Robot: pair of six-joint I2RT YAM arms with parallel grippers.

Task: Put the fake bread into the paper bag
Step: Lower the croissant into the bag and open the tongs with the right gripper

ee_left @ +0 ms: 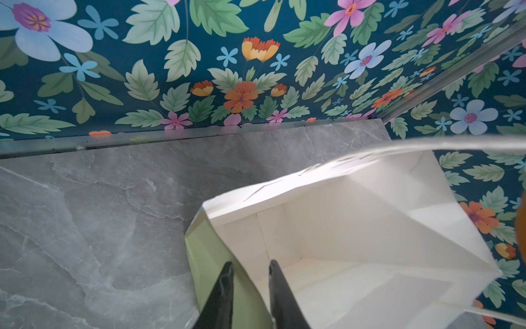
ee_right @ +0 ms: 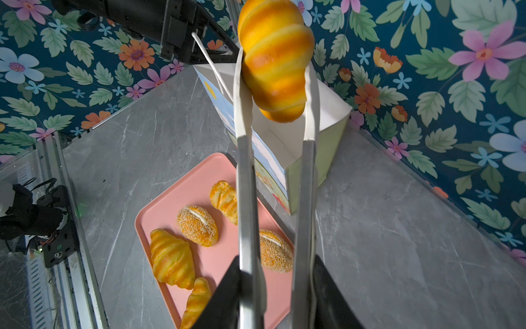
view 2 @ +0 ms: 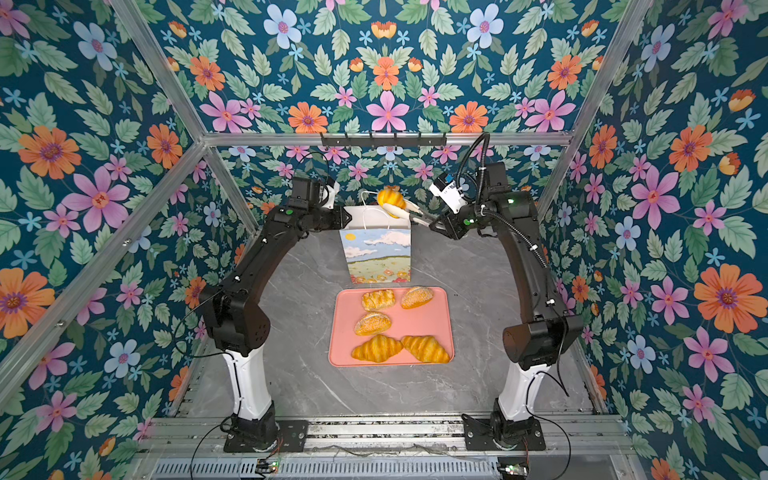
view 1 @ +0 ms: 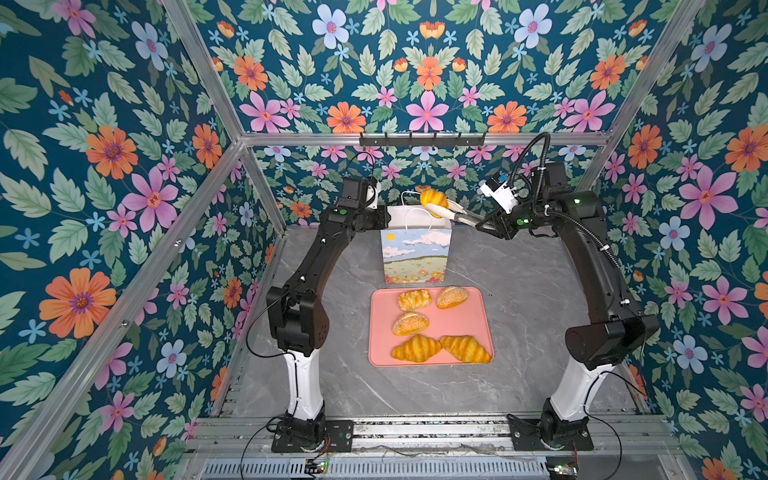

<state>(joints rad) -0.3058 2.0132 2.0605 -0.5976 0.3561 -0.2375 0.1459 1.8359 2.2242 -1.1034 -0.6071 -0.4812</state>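
The paper bag (view 1: 415,257) (view 2: 376,257) stands upright and open at the back of the table, its white inside (ee_left: 341,213) empty. My right gripper (view 1: 484,222) (ee_right: 276,265) is shut on white-tipped metal tongs (ee_right: 247,185). The tongs pinch a ridged croissant (view 1: 433,201) (ee_right: 274,62) above the bag's mouth. My left gripper (view 1: 386,217) (ee_left: 249,266) straddles the bag's left wall, one finger outside and one inside, with a gap showing between them. More fake bread lies on the pink tray (view 1: 478,316): two croissants (view 1: 416,348), two sesame rolls (view 1: 410,323) and a lattice pastry (view 1: 414,299).
The tray sits just in front of the bag on the grey marble table (view 1: 532,291). Flowered walls close in the back and both sides. A black hook rail (view 1: 422,139) hangs on the back frame. Both arm bases stand on the front rail.
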